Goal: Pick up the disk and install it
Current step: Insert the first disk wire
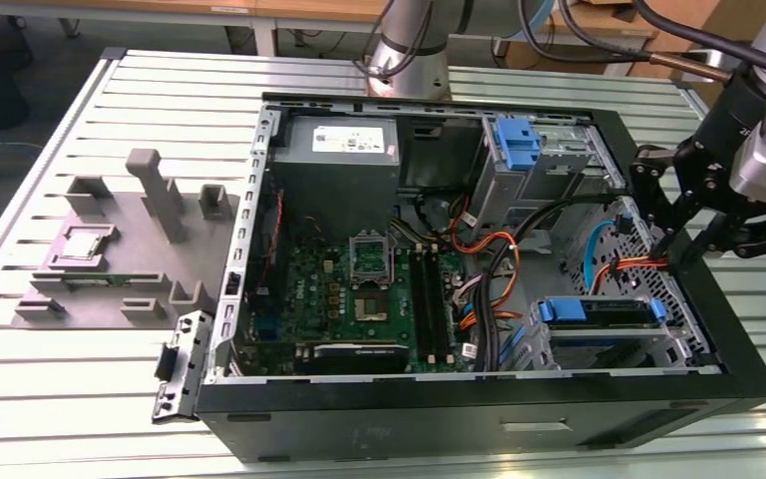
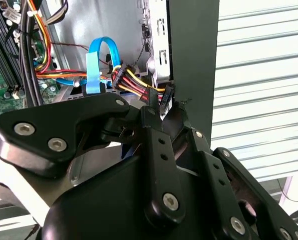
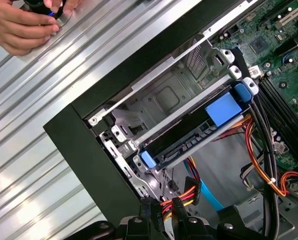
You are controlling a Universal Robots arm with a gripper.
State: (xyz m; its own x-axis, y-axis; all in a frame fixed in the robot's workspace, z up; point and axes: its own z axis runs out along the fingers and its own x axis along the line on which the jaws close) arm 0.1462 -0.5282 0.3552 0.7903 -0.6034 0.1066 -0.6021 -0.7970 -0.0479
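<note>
Now the disk [image 1: 593, 311] sits in its blue carrier inside the metal drive cage [image 1: 682, 339] at the computer case's [image 1: 490, 419] four-o'clock corner in the exterior view; in the first wrist view the disk [image 3: 198, 127] lies slotted across that cage [image 3: 163, 95]. My pincer [image 1: 682, 235] hangs at the case's three-o'clock wall, part open around the power connector [image 2: 164, 97] of the red, yellow and black cable bundle [image 2: 134, 82]. A blue data cable [image 2: 96, 60] loops beside it. A person's hand [image 3: 24, 22] rests on the slatted table [image 3: 29, 150].
</note>
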